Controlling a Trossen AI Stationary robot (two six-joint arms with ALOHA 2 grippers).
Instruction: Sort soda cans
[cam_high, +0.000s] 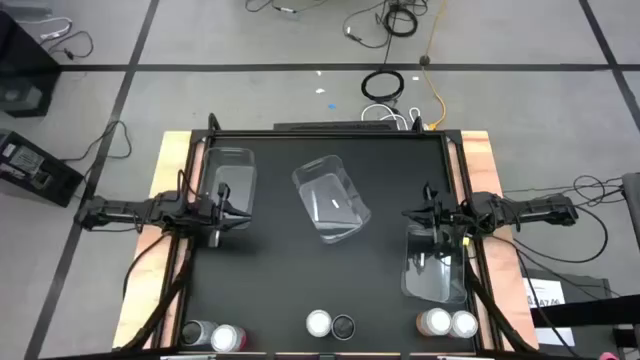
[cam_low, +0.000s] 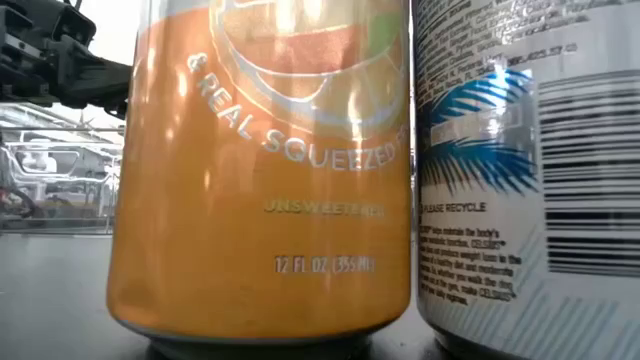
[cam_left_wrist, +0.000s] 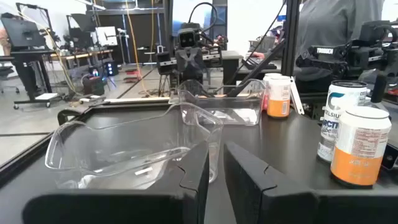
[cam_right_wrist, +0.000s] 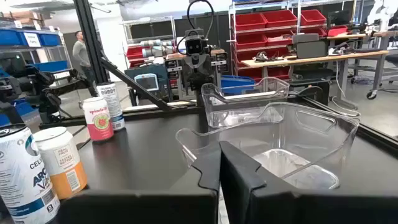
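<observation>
**Cans, six, all upright in three pairs along the table's near edge (high view).**
- Left pair: dark can (cam_high: 198, 333) touching or just beside pink can (cam_high: 228, 338). In the right wrist view both stand far off across the table.
- Middle pair: orange can (cam_high: 318, 323) just beside grey can (cam_high: 343, 326). The low view is filled by these two, orange on the left and grey, with a barcode, on the right. They are side by side, and I cannot tell whether they touch.
- Right pair: second pink can (cam_high: 433, 322) just beside second orange can (cam_high: 463, 323).

**Bins, three, clear plastic.**
- Left bin (cam_high: 236, 160), far-left part of the table.
- Middle bin (cam_high: 345, 190), table centre, turned at an angle.
- Right bin (cam_high: 445, 285), right side, near the right pair.

**Left gripper (cam_high: 222, 208).** It hangs over the near end of the left bin, well apart from every can. The left pair is its closest, toward the near edge. Its fingers (cam_left_wrist: 196, 174) are drawn together with only a slim gap and hold nothing.

**Right gripper (cam_high: 425, 224).** It is above the far end of the right bin. The right pair stands beyond the bin's other end, apart from the gripper. Its fingers (cam_right_wrist: 208, 165) are pressed together and empty.

**Table (cam_high: 300, 270).** Black top, with both arms reaching in from the sides.
</observation>
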